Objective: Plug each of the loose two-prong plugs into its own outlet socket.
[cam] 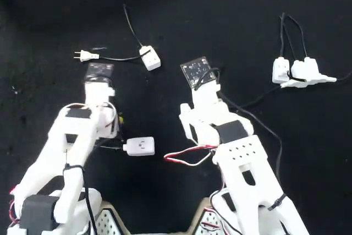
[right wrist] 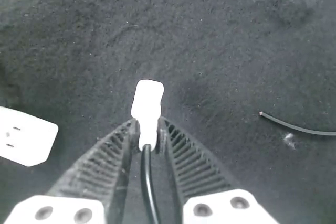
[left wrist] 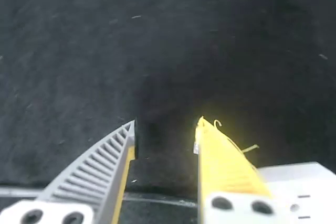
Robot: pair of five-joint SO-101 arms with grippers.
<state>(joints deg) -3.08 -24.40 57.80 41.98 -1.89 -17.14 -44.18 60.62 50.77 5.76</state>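
My right gripper (right wrist: pixel 147 125) is shut on a white two-prong plug (right wrist: pixel 147 100), whose black cable runs back between the fingers. A white outlet socket (right wrist: pixel 23 136) lies on the black cloth a short way from that plug. The same socket (cam: pixel 138 146) sits between the two arms in the high view. My left gripper (left wrist: pixel 165 127) stands open just above the cloth with nothing between its grey and yellow fingers, and a socket (left wrist: pixel 296 190) lies close beside the yellow finger (left wrist: pixel 223 156). Another loose plug (cam: pixel 85 55) lies at the far left, with a second socket (cam: pixel 149 58) near it.
A cluster of sockets with plugs and black cables (cam: pixel 297 71) lies at the far right. A black cable (right wrist: pixel 296 125) crosses the cloth beyond my right gripper. Red and white wires (cam: pixel 187 157) hang by the right arm.
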